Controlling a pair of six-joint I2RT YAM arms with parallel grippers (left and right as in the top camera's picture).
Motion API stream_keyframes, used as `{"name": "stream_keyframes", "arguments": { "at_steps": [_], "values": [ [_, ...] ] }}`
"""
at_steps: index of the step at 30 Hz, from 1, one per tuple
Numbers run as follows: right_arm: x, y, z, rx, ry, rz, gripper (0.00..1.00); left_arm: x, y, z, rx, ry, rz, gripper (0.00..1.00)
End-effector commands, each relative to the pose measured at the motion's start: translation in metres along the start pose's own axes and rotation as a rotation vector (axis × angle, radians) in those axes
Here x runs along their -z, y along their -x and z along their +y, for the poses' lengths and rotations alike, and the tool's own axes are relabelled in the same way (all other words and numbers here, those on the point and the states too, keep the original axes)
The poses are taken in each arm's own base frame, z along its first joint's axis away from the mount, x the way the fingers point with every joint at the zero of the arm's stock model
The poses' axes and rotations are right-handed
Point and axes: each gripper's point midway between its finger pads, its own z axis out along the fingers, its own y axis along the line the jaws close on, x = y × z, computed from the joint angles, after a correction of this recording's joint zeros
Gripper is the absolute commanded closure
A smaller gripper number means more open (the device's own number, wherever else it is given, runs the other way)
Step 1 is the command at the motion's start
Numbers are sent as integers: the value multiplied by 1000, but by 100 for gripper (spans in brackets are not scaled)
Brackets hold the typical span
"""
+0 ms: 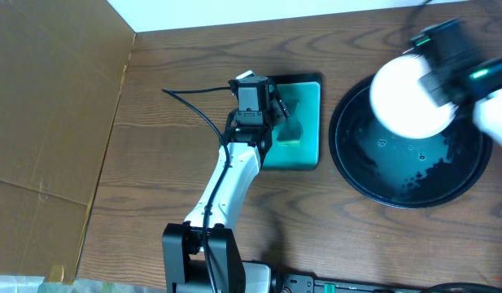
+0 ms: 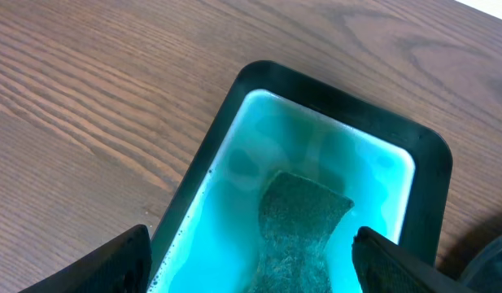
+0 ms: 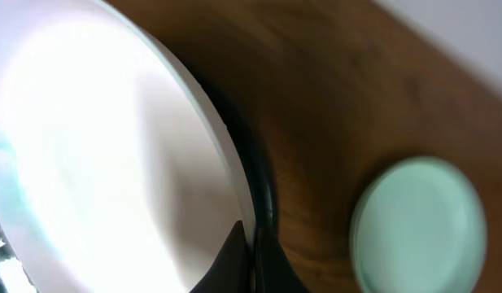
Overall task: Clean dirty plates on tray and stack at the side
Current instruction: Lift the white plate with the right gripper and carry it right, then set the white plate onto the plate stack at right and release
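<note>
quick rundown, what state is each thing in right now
white plate: held at its rim by the right gripper, above the black tray
black tray: on the table, wet with droplets
mint plate: flat on the table beside the black tray
sponge: lying in teal liquid in the sponge tray
left gripper: open, above the sponge
right gripper: shut on the white plate
</note>
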Motion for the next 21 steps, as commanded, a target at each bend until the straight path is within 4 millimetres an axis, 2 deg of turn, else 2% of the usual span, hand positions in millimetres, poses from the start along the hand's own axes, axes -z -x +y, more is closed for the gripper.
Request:
{"name": "stream_keyframes", "arguments": {
  "at_steps": [1,4,9,12,14,16,18,21],
  "values": [
    [-2,-11,-45,-378,226,-33,99,-1,-2,6,-6,26,-1,21],
    [-7,-31,-98,-570,256,-41,99,-1,-2,6,-6,26,-1,21],
    [-23,-87,-198,-917,121,-41,98,-1,-2,6,-6,26,-1,21],
    [-31,-119,-234,-1102,58,-28,98,-1,-2,6,-6,26,-1,20],
    [-40,-139,-252,-1201,21,-19,98,-1,-2,6,-6,26,-1,20],
    [-53,-155,-264,-1229,1,-10,98,-1,-2,6,-6,26,-1,20],
    [-73,-175,-263,-1257,3,45,98,-1,-2,6,-6,26,-1,20],
    [-96,-192,-253,-1273,18,109,97,-1,-2,6,-6,26,-1,20]
  ]
}}
